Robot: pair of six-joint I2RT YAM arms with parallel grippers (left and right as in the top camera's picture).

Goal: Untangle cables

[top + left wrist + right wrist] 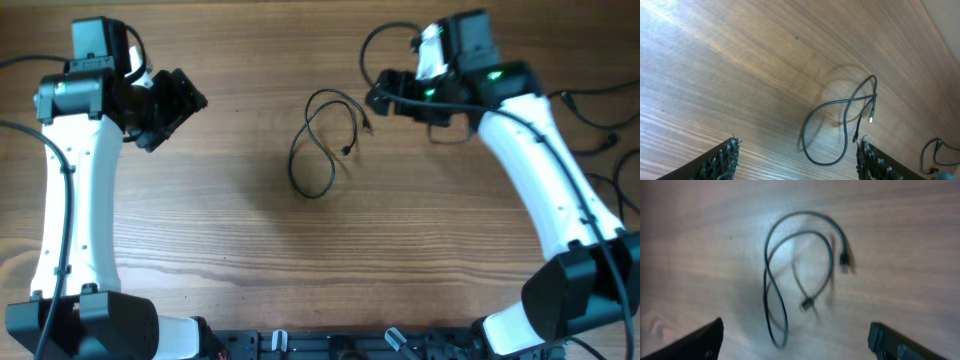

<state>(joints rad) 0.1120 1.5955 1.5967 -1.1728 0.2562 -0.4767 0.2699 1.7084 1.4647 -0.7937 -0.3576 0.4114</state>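
Note:
One thin black cable (325, 140) lies in a loose crossed loop on the wooden table (230, 230), mid-table, with both its plug ends free at its right side. In the left wrist view the cable (840, 125) shows a silver-tipped plug (871, 119). The right wrist view has the same cable (772, 280) below the camera, a little blurred. My left gripper (180, 115) hovers to the cable's left, open, nothing between its fingers (720, 160). My right gripper (376, 92) hangs just right of the cable, open and empty, fingers (890, 342) wide apart.
More black cords (600, 130) lie at the table's right edge behind the right arm, and a black loop (385, 40) curls by the right wrist. Another cord (935, 150) shows at the lower right of the left wrist view. Both arm bases stand at the near edge.

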